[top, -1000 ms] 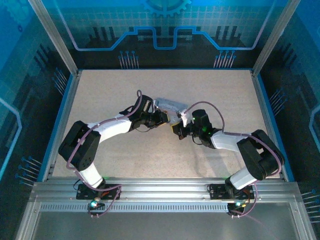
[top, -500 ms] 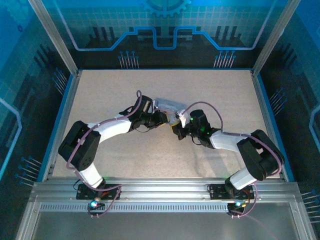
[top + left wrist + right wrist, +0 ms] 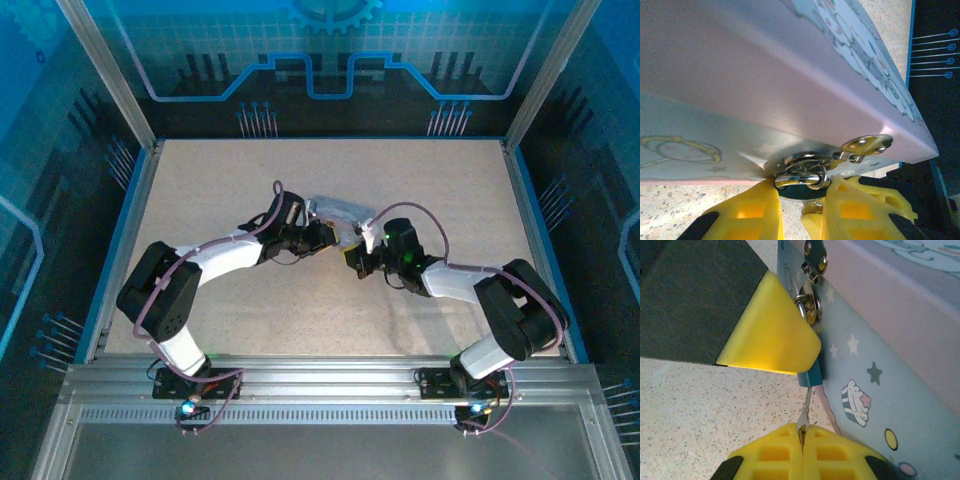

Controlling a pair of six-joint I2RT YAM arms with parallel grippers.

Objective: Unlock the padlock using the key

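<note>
Against a second ago I am seeing almost no change; right wrist barely shifting beside the tin box (image 3: 335,210); left arm (image 3: 215,255) and right arm (image 3: 460,280) are reaching low, meeting at the box's near side; left gripper (image 3: 801,194) is clamping the padlock (image 3: 811,376) hanging at the box's hasp (image 3: 867,144); right gripper (image 3: 802,439) is pinching the key (image 3: 804,417), tip at the padlock's underside.

Speckled beige table (image 3: 200,180); 1 tin box (image 3: 335,210) on it

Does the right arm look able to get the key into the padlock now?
Probably yes. The right gripper holds the key in line with the padlock, its tip at the body's underside with nothing between. The left gripper pinches the padlock from the sides, leaving the bottom free.
</note>
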